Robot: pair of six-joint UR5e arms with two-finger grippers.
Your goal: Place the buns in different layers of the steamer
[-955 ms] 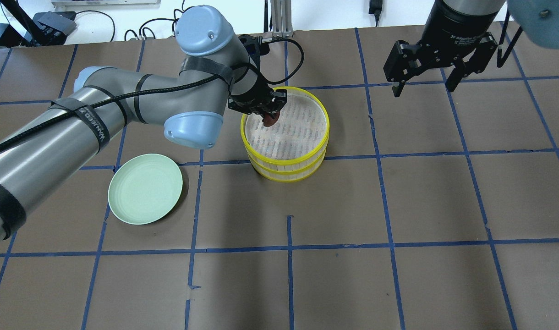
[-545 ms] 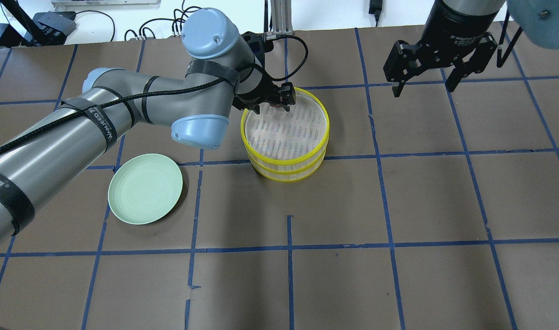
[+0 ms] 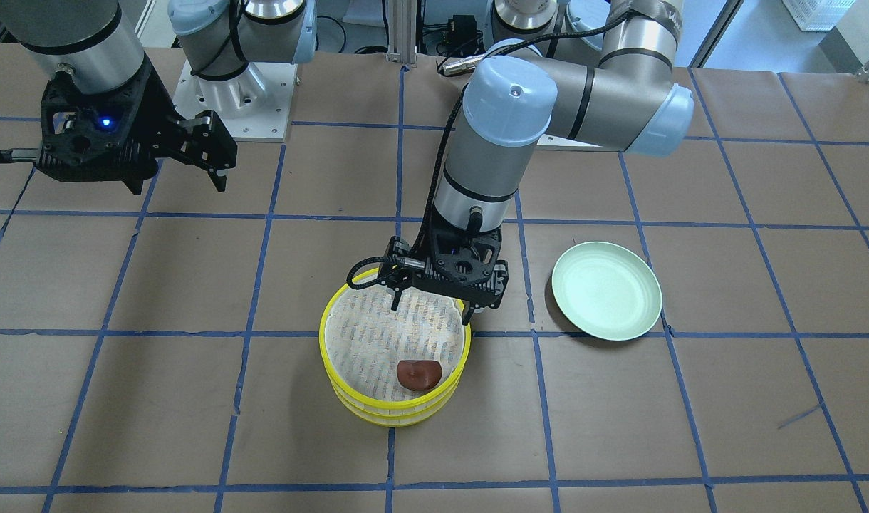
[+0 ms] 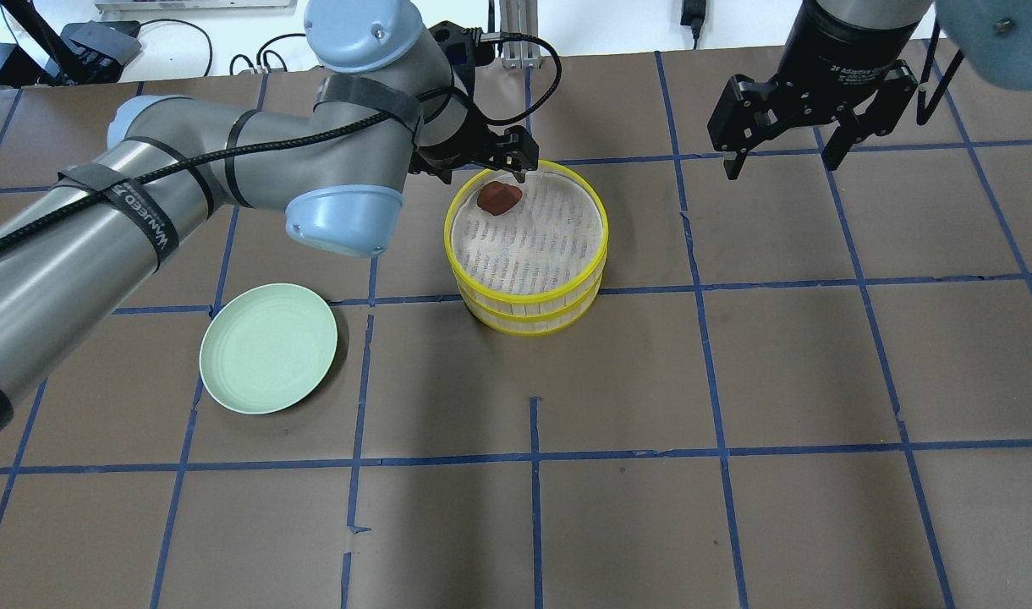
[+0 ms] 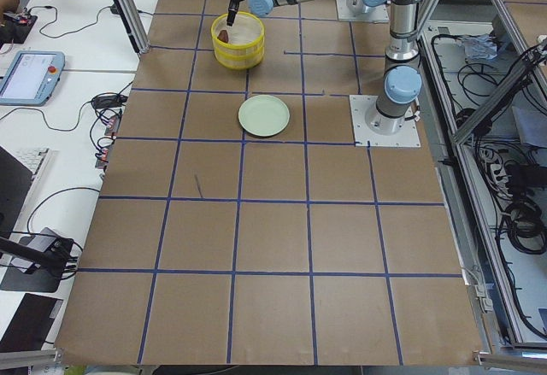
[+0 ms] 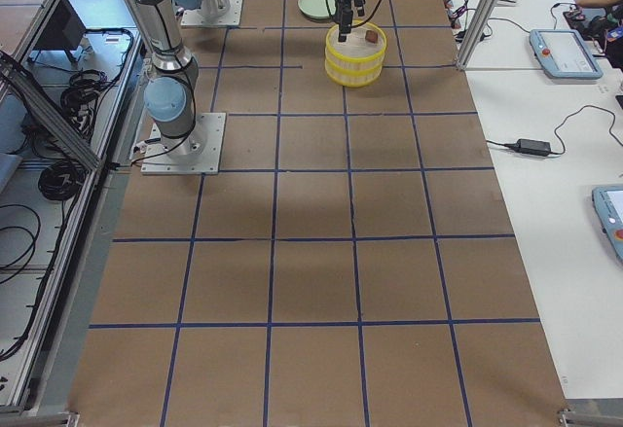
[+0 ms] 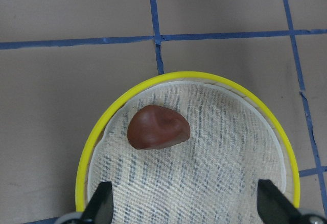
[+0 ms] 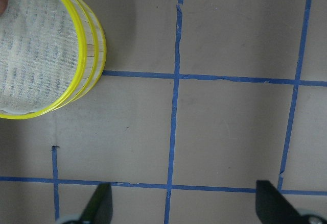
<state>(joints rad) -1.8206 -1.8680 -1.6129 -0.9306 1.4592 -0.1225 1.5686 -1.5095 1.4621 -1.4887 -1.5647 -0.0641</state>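
The steamer [image 4: 605,245] is two stacked yellow-rimmed trays at mid-table; it also shows in the front view [image 3: 324,342]. The reddish-brown bun [image 4: 499,198] lies alone on the top tray's floor, near the rim, and shows in the front view [image 3: 418,374] and the left wrist view [image 7: 158,127]. My left gripper [image 3: 432,310] is open and empty, above the tray's edge on the robot's side, clear of the bun. My right gripper [image 4: 782,165] is open and empty, held above the table to the steamer's right. The white bun is not in view.
A pale green plate [image 4: 268,348] sits empty on the table to the left of the steamer, also in the front view [image 3: 606,290]. Blue tape lines grid the brown table surface. Cables and mounts lie along the far edge.
My left gripper held the brown bun over the top tray, then opened and pulled back and up. The bun now lies free in the tray. The right arm has not moved.
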